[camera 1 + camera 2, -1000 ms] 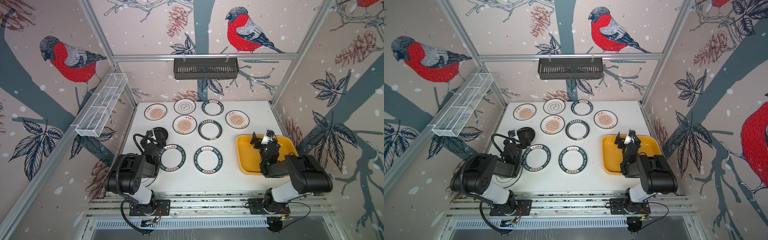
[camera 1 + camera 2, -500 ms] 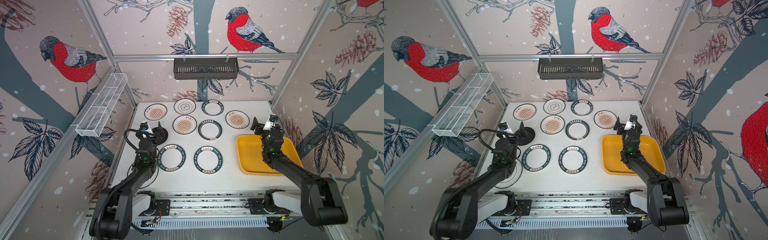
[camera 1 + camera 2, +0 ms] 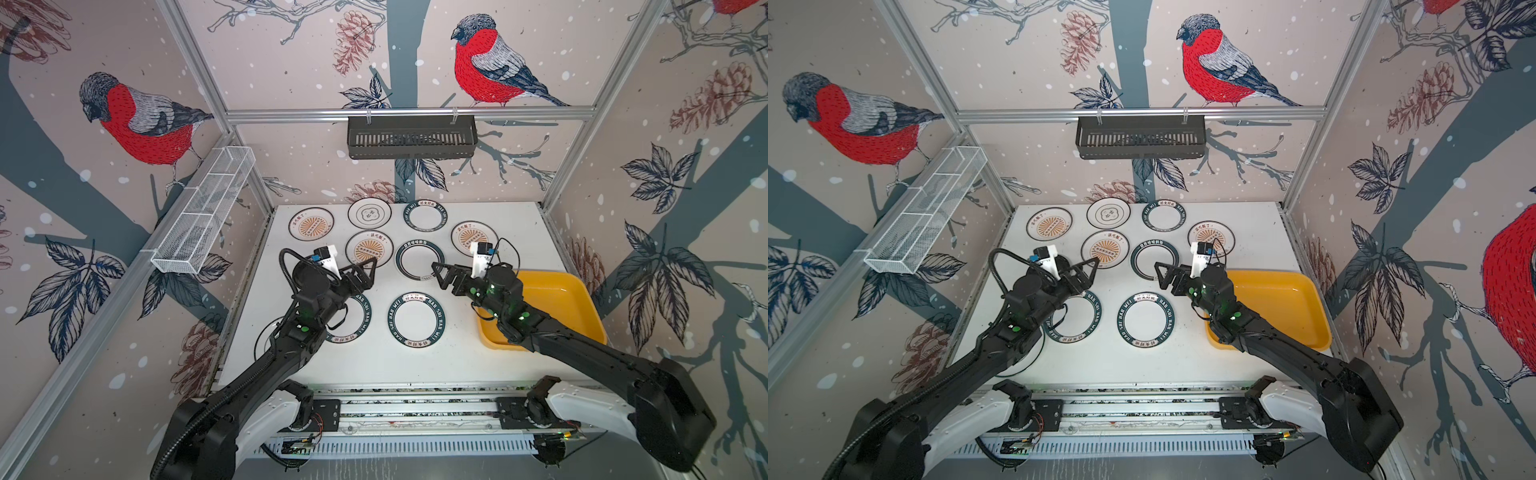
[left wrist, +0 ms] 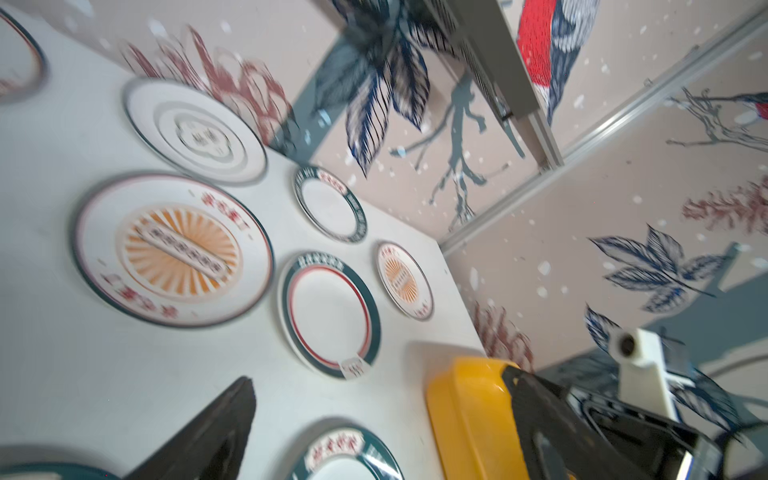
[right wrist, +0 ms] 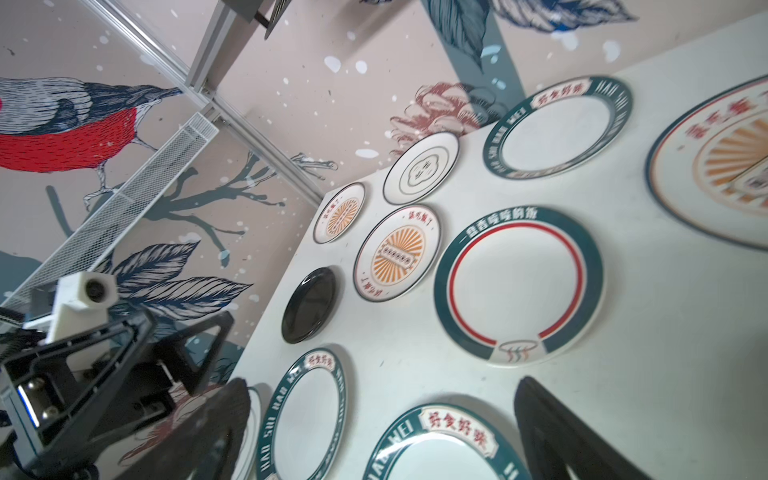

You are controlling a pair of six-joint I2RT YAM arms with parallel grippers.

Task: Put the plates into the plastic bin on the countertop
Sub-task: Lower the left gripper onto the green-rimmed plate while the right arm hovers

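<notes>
Dial: a clock face laid on the countertop (image 3: pixel 415 365) as both top views show it, twelve at the back wall.
Plastic bin (image 3: pixel 559 301): 3 to 4 o'clock, along the right edge; visible floor plain yellow, back-left corner hidden under the right arm (image 3: pixel 582 353).
Plates, back row: back sunburst plate (image 3: pixel 311 224) at 11; flower plate (image 3: pixel 369 213) and back green-rimmed plate (image 3: pixel 427 215) either side of 12; right sunburst plate (image 3: pixel 465 232) at 1, partly behind the right wrist camera (image 3: pixel 482 255).
Plates, middle: middle sunburst plate (image 3: pixel 369 249) and red-ringed plate (image 3: pixel 419 259) side by side just short of 12; black plate (image 5: pixel 309 305) at 10, seen from the right wrist only.
Plates, front: front green-rimmed plate (image 3: pixel 416 319) at 6; left green-rimmed plate (image 3: pixel 1084 320) at 7 to 8; thin-rimmed plate (image 3: pixel 264 340) at 8, mostly under the left arm (image 3: pixel 282 357).
Plates, overall: all flat on the countertop, outside the bin.
Left gripper (image 3: pixel 368 270): raised near 10, jaws spread wide, empty.
Right gripper (image 3: pixel 442 276): raised near 2, jaws spread wide, empty.
</notes>
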